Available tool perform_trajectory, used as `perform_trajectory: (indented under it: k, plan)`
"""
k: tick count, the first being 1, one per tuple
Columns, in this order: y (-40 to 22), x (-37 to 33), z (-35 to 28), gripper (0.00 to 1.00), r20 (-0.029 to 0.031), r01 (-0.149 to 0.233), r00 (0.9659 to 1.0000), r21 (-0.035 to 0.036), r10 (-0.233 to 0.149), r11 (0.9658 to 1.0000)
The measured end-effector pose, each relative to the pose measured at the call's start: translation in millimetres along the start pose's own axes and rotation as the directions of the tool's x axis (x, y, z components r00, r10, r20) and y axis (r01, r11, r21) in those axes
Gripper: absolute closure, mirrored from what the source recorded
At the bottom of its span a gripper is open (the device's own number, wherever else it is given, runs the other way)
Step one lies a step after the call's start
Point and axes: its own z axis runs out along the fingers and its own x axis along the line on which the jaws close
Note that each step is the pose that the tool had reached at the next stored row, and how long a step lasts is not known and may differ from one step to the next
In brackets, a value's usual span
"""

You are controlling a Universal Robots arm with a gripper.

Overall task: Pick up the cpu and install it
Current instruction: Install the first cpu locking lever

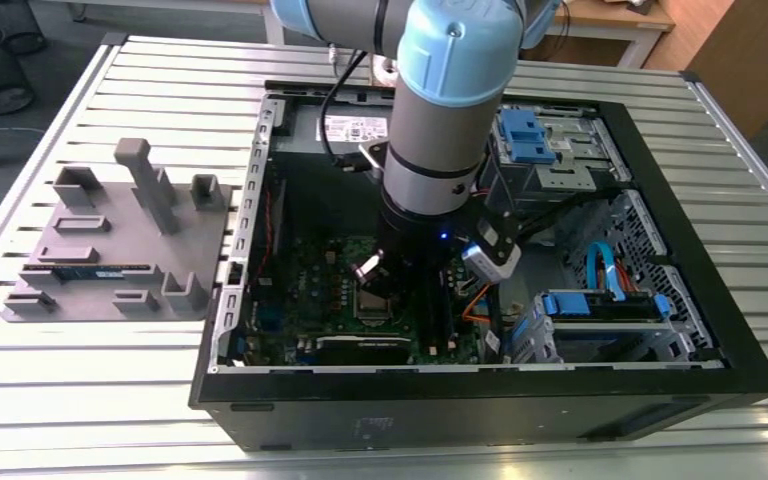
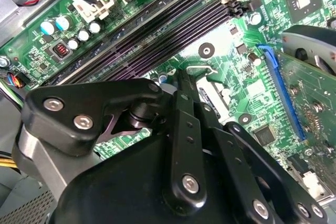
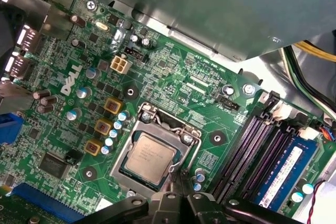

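cpu (image 3: 150, 159) seated flat in socket frame (image 3: 157, 153) on motherboard (image 3: 173, 72), metal top up, frame open around it.

sat square within socket, so apparently already placed rather than carried. hovered just beside it, gripper (image 3: 176, 195), dark links low over board near socket's edge in first wrist view; finger spacing impossible to tell, tips hidden by own linkage. flanked by dark memory slots (image 3: 247, 150), one holding blue memory stick (image 3: 281, 174). reached down from above into open computer case (image 1: 704, 330) via arm (image 1: 438, 120) in exterior view, case lying on slatted table (image 1: 157, 75) beside grey parts tray (image 1: 117, 240).
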Motion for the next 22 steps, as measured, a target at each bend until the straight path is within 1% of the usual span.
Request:
perform_trajectory:
  k: [3, 9, 14, 16, 17, 18, 19, 20, 22]
  plan:
    - [-1.5, 0.7, -0.1, 0.89, 0.0007, 0.000, 1.0000, -0.0004, 0.000, 1.0000]
    - [-3.9, 2.0, -0.8, 0.89, 0.0003, 0.000, 1.0000, -0.0003, 0.000, 1.0000]
    - [-6.5, 3.3, -0.3, 0.89, 0.0033, 0.000, 1.0000, -0.0063, 0.000, 1.0000]
    - [-7.5, 3.8, -0.3, 0.89, 0.0073, 0.000, 1.0000, -0.0144, 0.000, 0.9999]
    - [-7.7, 4.0, -0.4, 0.89, 0.0116, 0.001, 0.9999, -0.0233, -0.001, 0.9997]
    - [-7.8, 4.0, -0.4, 0.89, 0.0171, 0.001, 0.9999, -0.0343, -0.001, 0.9994]
    - [-8.1, 4.1, -0.2, 0.89, 0.0209, 0.002, 0.9998, -0.0413, -0.001, 0.9991]
    - [-8.4, 4.3, -0.1, 0.89, 0.0220, 0.002, 0.9998, -0.0434, -0.001, 0.9991]
    - [-9.5, 5.0, -0.2, 0.89, 0.0225, 0.002, 0.9997, -0.0450, -0.001, 0.9990]
